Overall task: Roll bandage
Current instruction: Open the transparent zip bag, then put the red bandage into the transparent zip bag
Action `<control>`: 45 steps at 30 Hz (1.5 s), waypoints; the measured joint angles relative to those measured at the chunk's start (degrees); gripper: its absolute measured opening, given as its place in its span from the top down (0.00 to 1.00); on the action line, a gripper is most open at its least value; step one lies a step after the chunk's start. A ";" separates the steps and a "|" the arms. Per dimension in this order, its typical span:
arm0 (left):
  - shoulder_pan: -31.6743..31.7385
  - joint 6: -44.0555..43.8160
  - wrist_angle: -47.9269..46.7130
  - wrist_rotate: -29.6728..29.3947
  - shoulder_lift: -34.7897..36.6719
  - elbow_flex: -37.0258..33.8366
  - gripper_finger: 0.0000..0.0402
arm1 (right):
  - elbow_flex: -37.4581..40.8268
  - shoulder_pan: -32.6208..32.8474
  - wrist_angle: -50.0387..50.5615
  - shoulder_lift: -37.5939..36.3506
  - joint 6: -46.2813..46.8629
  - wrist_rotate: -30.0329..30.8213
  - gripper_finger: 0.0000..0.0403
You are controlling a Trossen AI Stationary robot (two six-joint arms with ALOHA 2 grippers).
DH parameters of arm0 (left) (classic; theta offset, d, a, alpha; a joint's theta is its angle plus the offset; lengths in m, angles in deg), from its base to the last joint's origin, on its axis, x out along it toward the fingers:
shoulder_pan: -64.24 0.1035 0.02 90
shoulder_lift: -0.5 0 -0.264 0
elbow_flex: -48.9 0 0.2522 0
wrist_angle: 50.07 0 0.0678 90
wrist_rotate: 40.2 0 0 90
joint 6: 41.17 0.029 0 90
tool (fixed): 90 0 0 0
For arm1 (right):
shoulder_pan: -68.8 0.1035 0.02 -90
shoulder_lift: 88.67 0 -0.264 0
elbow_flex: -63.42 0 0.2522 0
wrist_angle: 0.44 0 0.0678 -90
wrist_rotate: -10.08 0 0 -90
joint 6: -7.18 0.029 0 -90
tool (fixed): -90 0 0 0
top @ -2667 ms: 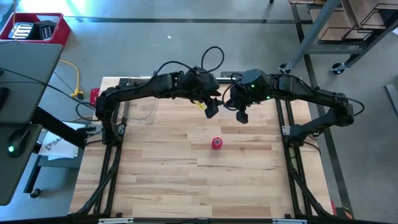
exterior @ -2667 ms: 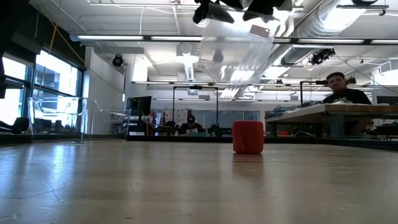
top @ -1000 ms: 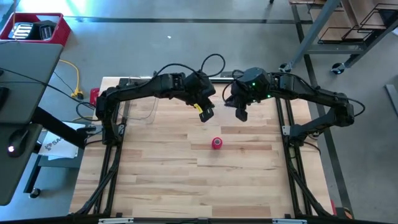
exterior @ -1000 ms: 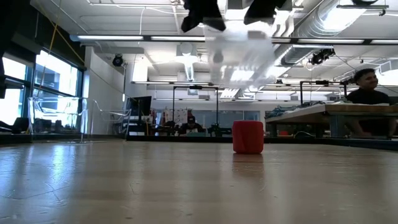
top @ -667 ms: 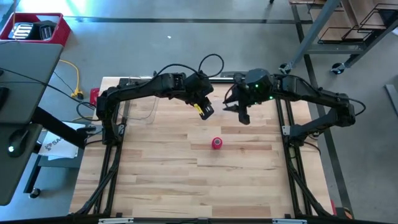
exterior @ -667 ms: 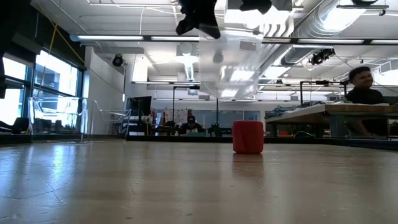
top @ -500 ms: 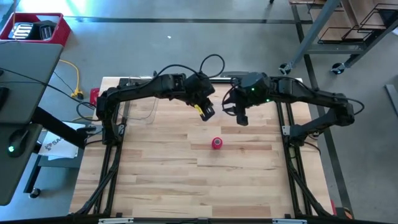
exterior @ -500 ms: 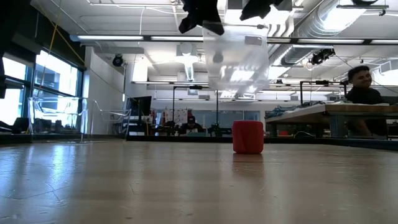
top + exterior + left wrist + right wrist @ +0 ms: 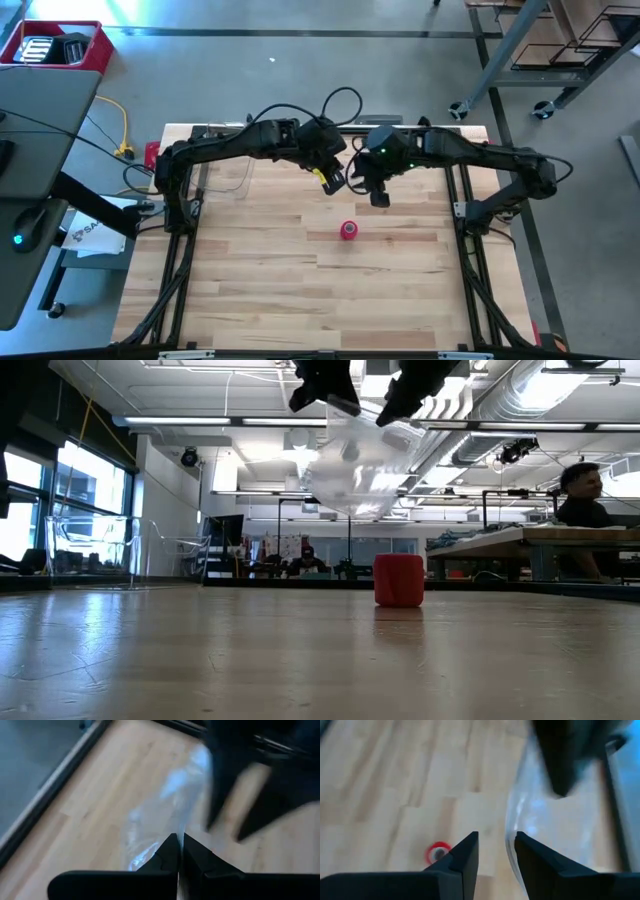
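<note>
- The bandage (image 9: 348, 230) is seen as a small red roll standing on end on the wooden bench (image 9: 260, 290), roughly midway between the left and right edges and somewhat nearer the far edge than the near one.
- In the low view the bandage (image 9: 399, 580) is shown upright on the bench top, with nothing touching it.
- The left gripper (image 9: 335, 179) is held above the bench, on the far side of the bandage and slightly toward the left edge.
- In the left wrist view its two dark fingers (image 9: 167, 857) are pressed together, with an edge of a clear plastic bag (image 9: 160, 810) pinched between the tips.
- The right gripper (image 9: 379, 195) is held just beside the left one, also above the bench and on the far side of the bandage, slightly toward the right edge.
- In the right wrist view its fingers (image 9: 465, 855) are seen apart, with a clear gap between them and nothing gripped; the curved edge of the bag (image 9: 520, 815) runs close past one finger.
- In the low view the clear plastic bag (image 9: 360, 465) hangs in the air above the bandage, below the two grippers, and is not touching the bench.
- The bandage (image 9: 438, 853) also shows in the right wrist view, on the wood beyond the fingers.
- A person (image 9: 582, 495) is seen in the room behind the bench, at another table.
</note>
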 joint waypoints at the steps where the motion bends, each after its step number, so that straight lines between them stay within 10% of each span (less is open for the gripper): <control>1: 0.02 0.08 -0.07 -1.55 0.00 0.00 1.00 | 0.00 -0.01 0.60 0.41 1.38 -1.93 0.70; 7: -0.11 -0.31 -2.08 -12.62 0.00 0.00 1.00 | -0.10 1.29 2.56 0.83 3.42 -8.68 0.70; 28: 0.08 -7.94 -29.83 -20.60 0.02 -0.39 1.00 | 0.02 1.87 -5.61 -15.67 16.03 2.48 0.70; 38: -6.10 -13.82 -37.03 -30.87 0.15 -1.06 1.00 | 0.02 1.92 5.09 -10.08 19.54 -1.84 0.54; 45: -10.61 -16.26 -26.09 -28.84 4.30 -15.19 1.00 | 0.02 3.16 10.94 -0.34 28.69 0.84 0.43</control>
